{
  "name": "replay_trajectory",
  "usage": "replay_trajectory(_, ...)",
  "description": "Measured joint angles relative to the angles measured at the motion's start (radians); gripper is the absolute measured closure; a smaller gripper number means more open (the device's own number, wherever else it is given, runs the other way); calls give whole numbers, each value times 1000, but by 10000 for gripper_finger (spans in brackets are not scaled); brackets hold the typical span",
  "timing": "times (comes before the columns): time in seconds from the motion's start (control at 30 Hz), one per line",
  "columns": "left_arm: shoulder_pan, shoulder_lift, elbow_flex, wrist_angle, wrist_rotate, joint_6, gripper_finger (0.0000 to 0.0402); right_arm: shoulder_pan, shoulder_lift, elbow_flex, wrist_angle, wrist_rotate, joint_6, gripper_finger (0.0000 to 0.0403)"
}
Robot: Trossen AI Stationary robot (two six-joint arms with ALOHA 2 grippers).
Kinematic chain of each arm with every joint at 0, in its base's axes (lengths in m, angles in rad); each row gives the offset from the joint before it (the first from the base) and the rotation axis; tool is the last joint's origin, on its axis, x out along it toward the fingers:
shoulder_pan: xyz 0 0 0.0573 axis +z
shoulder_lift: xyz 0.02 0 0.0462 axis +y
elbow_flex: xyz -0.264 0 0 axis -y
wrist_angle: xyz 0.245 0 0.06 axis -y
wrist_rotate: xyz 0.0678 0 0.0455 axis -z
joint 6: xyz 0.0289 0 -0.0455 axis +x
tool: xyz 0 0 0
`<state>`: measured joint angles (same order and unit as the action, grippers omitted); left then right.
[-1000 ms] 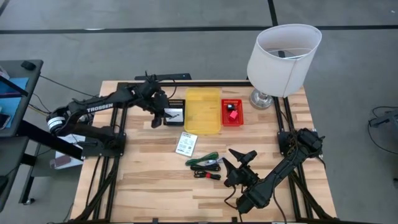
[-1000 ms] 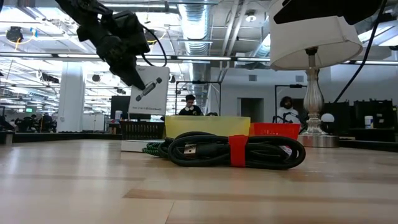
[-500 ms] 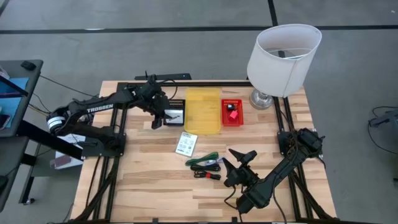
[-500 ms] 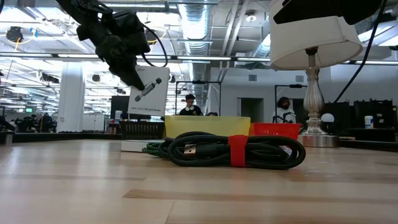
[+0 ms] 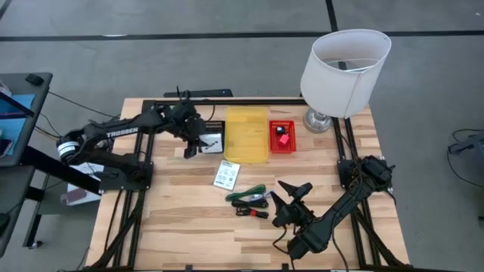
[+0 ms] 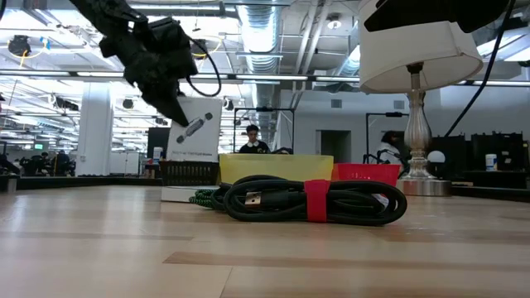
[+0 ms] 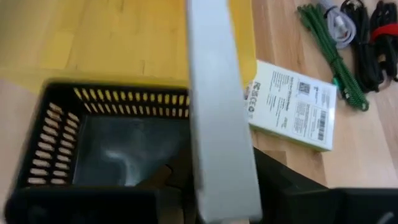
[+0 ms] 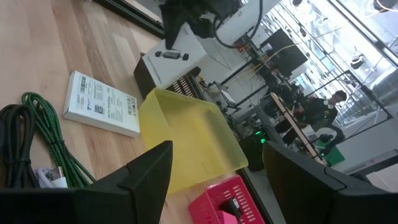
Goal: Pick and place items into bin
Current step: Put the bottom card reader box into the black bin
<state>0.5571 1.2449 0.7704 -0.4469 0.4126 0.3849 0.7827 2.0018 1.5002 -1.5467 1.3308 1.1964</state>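
Observation:
My left gripper (image 5: 193, 142) (image 6: 170, 103) hangs over the black slotted bin (image 5: 212, 125) (image 7: 112, 143), shut on a white flat pack (image 6: 192, 128) (image 7: 217, 124) printed with a dark picture. A second white labelled pack (image 5: 225, 174) (image 7: 292, 106) lies flat on the wood. Beside it lie coiled green and black cables (image 5: 249, 199) (image 6: 315, 199), one with a red band. A small black cube (image 5: 282, 139) sits in the red bin (image 5: 282, 125). My right gripper (image 5: 293, 193) (image 8: 217, 186) waits open near the table's near edge. My left gripper pinches the white flat pack between its two fingers at the pack's upper edge (image 6: 177, 112), coming from above and the table's left side. The pack is lifted clear and stands on edge, tilted, over the black bin. In the wrist view it shows edge-on (image 7: 214, 155) and hides the fingertips.
A yellow bin (image 5: 247, 134) (image 8: 193, 137) stands between the black and red bins along the far side. A lamp with a white shade (image 5: 344, 64) (image 6: 418, 83) stands at the far right corner. Bare wood lies on the table's left and near parts.
My left gripper has sunk a little toward the black bin, still shut on the white pack. The pack hangs lower than a second ago and has shifted slightly toward the table's left.

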Motion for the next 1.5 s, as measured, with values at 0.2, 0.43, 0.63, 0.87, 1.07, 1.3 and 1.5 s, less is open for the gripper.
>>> replay_trajectory(0.2, 0, 0, -80, 102, -10, -14, 303, 0, 0, 0, 1, 0, 0, 159)
replay_trajectory(0.43, 0, 0, -67, 118, -10, -18, 303, 0, 0, 0, 3, 0, 0, 159)
replay_trajectory(0.63, 1, 0, -64, 135, -40, -17, 303, 0, 0, 0, 3, 1, 0, 159)
replay_trajectory(0.87, 1, 0, -64, 139, -86, -17, 303, 0, 0, 0, 3, 1, 0, 159)
replay_trajectory(1.07, 1, -3, -64, 174, -160, 5, 303, 0, 0, 0, 4, 1, 0, 159)
replay_trajectory(1.3, -8, -9, -63, 180, -274, 53, 303, -1, 0, 0, 5, 1, 0, 159)
replay_trajectory(1.5, -8, -9, -63, 185, -279, 56, 303, -13, 0, 0, 12, 1, 0, 159)
